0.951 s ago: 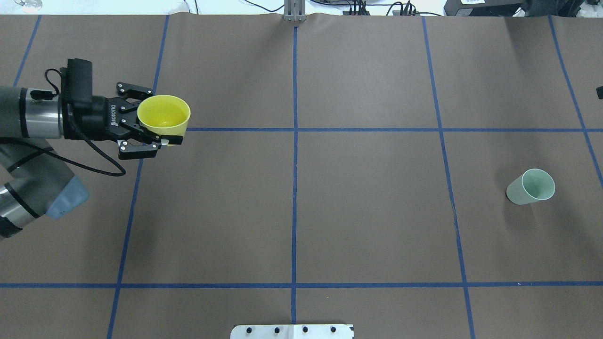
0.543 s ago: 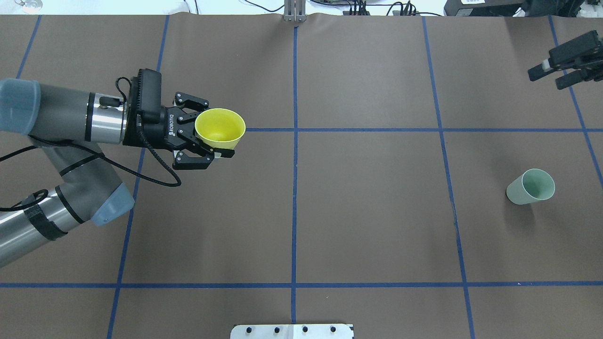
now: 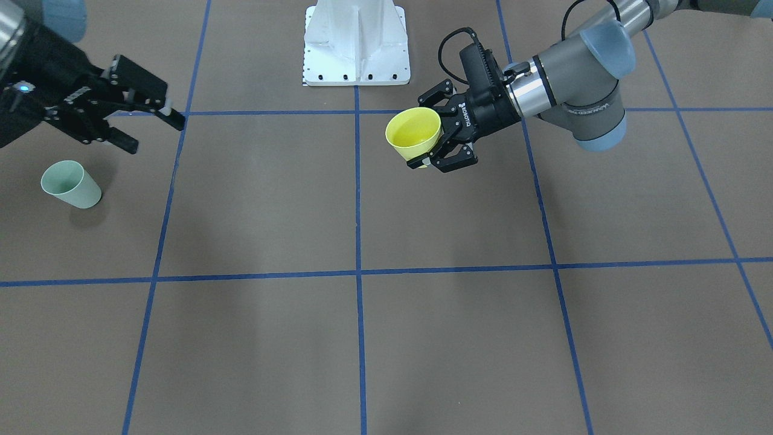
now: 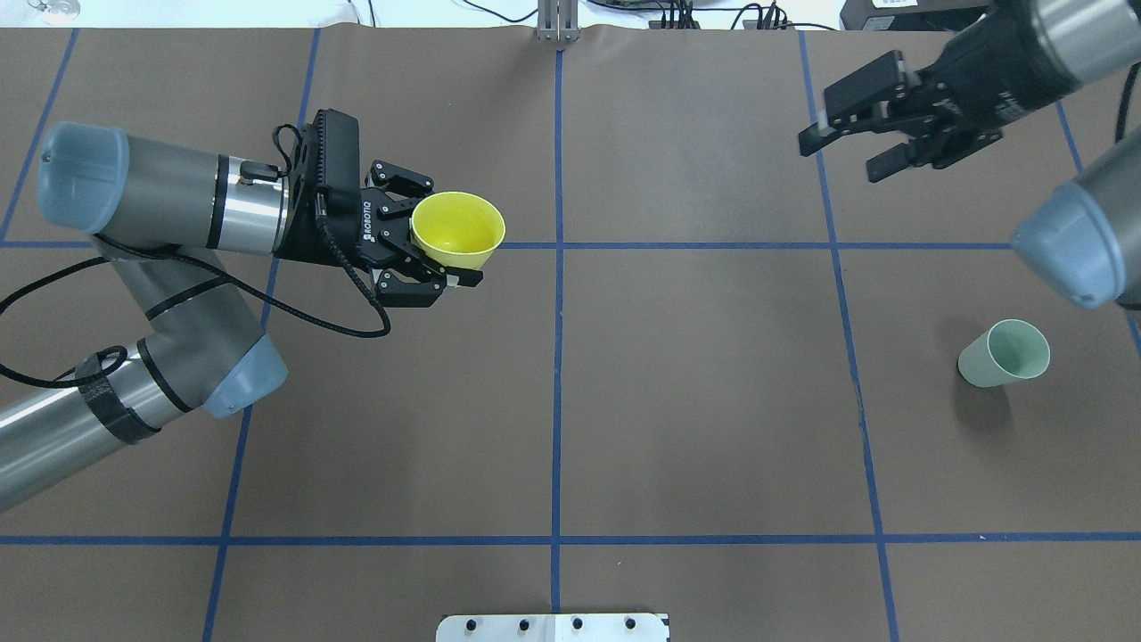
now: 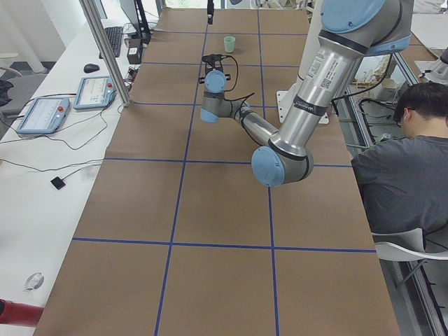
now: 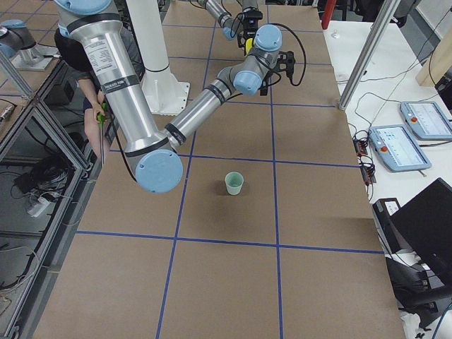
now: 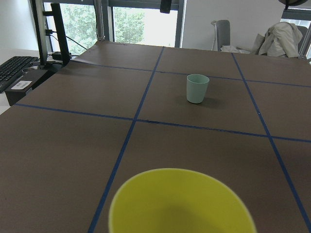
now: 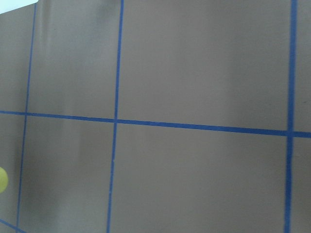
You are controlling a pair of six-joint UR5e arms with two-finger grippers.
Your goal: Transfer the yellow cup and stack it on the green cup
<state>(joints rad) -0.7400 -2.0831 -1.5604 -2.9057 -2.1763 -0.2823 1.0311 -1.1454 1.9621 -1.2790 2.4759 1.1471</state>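
Brown counter point(image 4: 695, 401): left tool point(image 4: 446, 229) pinches the yellow cup point(image 4: 457, 227) in the air, well apart from the green cup point(image 4: 1005, 354); right tool point(image 4: 840, 160) spread, empty; stacking not done

Surface: a matte brown paper table covering point(image 8: 204, 63) fills nearly the whole view, with faint lighter creases near the top left.
Long line: a strip of blue tape point(image 8: 194, 127) runs from the left edge to the right edge, sloping slightly down to the right.
Crossing lines: three more blue tape strips run top to bottom and cross it, one near the left edge point(image 8: 26, 97), one left of the middle point(image 8: 114, 73) and one near the right edge point(image 8: 290, 58).
Left edge: a rounded sliver of a bright yellow plastic cup point(image 8: 2, 179) shows low down, and the rest is cut off.
Top left corner: a pale white wedge point(image 8: 14, 4) lies beyond the covering's edge.
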